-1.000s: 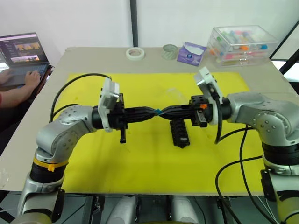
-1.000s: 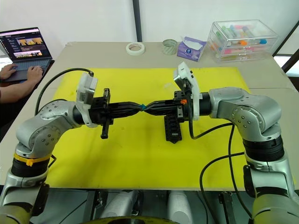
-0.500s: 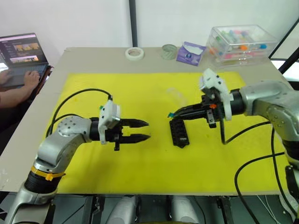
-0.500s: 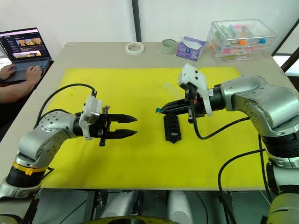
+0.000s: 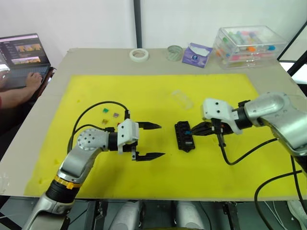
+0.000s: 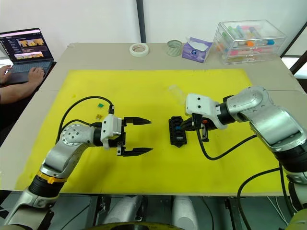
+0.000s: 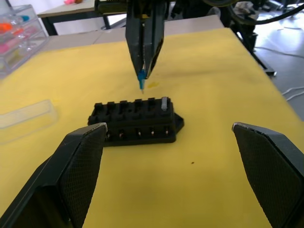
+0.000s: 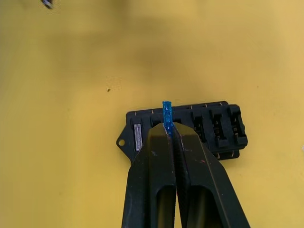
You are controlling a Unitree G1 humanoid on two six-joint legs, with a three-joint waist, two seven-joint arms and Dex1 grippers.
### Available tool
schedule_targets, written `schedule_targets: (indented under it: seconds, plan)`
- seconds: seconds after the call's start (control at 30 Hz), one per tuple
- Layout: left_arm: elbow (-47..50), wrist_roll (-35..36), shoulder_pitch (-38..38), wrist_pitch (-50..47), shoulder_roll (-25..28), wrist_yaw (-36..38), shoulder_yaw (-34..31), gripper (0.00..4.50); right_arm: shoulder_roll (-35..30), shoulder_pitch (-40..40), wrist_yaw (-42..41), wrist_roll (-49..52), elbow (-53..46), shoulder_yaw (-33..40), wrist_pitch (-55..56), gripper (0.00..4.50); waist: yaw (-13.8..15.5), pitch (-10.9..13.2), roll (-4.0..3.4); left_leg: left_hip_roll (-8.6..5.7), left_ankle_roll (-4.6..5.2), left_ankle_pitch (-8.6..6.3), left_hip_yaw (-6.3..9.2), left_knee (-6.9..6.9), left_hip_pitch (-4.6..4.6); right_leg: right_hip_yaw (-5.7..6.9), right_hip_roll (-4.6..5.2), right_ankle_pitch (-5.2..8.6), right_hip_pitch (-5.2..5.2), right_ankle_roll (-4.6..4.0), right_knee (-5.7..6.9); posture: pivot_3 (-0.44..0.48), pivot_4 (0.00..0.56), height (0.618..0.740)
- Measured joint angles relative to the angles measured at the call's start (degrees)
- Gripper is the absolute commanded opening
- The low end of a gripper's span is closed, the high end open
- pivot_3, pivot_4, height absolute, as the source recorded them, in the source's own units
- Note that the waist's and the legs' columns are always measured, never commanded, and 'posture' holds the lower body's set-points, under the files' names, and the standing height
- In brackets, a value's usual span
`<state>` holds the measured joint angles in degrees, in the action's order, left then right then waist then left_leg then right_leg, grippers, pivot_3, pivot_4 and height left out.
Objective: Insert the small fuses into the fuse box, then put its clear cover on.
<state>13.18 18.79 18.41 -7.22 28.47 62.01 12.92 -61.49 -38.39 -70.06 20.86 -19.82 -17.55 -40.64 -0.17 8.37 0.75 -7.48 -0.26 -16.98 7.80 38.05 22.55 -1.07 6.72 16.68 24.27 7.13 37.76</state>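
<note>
R gripper (image 8: pixel 167 124) pinches a blue fuse (image 8: pixel 166 113) at its tips, just above the fuse box (image 5: pixel 184 136) mid yellow mat (image 5: pixel 158 96), fuse edge in line w/ a slot; grey fuse (image 7: pixel 164 102) already in end slot. L gripper (image 5: pixel 151 141) wide open, empty, beside box, further off. Spare fuses (image 5: pixel 110 114) and clear cover (image 5: pixel 182 98) lie well apart from box.

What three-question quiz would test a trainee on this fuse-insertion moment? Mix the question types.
1. True or false: the right gripper is shut on a blue fuse above the fuse box.
2. The left gripper is: A) open, holding nothing B) shut on the clear cover C) shut on a fuse.
3. Fill in: the fuse already seated in an end slot is ____.

Key: 1 true; 2 A; 3 grey.
</note>
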Motion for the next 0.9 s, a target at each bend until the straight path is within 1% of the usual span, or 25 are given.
schedule_targets:
  seconds: [0.1,0.17,0.3,0.37,0.53,0.7,0.9]
  plan:
    - [-0.2,-1.4,0.1,0.7,-1.0,-0.4,1.2,4.45,0.5,0.8,-0.1,-0.9,-0.3,0.0,0.5,0.00,0.3,0.0,0.00,0.00,0.00,0.00,0.00,0.02,0.00,0.00,0.00,0.00,-0.01,0.00,0.00,0.000,0.150,0.740]
    - [-1.0,-2.1,0.6,1.0,-3.0,-1.4,2.0,4.45,0.8,1.5,-0.2,-2.0,-0.3,-0.3,1.3,0.00,0.8,0.0,0.00,-0.01,0.00,0.00,0.00,0.06,0.00,0.00,0.00,0.00,-0.01,0.01,0.00,0.000,0.150,0.740]
    - [-2.5,-2.8,2.3,1.2,-5.0,-3.0,2.2,4.45,1.2,1.7,-0.7,-2.8,-0.2,-0.3,2.2,0.00,1.0,0.0,0.00,-0.02,0.00,0.00,0.00,0.08,0.00,0.02,0.00,-0.01,-0.04,0.01,0.01,0.000,0.150,0.740]
    - [-4.2,-3.4,3.2,1.6,-6.8,-3.6,2.4,4.45,1.4,1.8,-1.0,-3.2,-0.2,-0.3,2.2,0.00,1.0,0.0,0.00,-0.03,0.00,0.00,0.00,0.08,0.00,0.03,0.01,-0.01,-0.05,0.01,0.01,0.000,0.150,0.740]
    - [-8.2,-4.2,4.1,2.1,-9.7,-3.4,5.5,4.45,1.5,1.9,-1.6,-3.8,-0.2,-0.2,2.2,0.00,0.9,0.0,0.00,-0.01,0.00,0.00,0.00,0.08,0.00,0.04,-0.01,-0.01,-0.03,0.01,0.02,0.000,0.150,0.740]
    - [-15.4,-8.2,7.3,7.7,-11.7,-3.4,8.0,4.45,1.5,2.0,-2.2,-4.0,-0.1,-0.2,2.2,0.00,0.9,0.0,0.00,-0.03,0.00,0.00,0.00,0.09,0.00,0.08,0.01,-0.01,-0.04,0.01,0.02,0.000,0.150,0.740]
    - [-20.9,-9.6,9.2,10.5,-15.0,-3.6,8.9,4.45,1.5,2.5,-2.3,-4.8,0.0,0.0,2.3,0.00,1.0,0.0,0.01,-0.04,0.00,0.00,0.00,0.11,0.00,0.09,0.01,-0.01,-0.04,0.01,0.02,0.000,0.150,0.740]
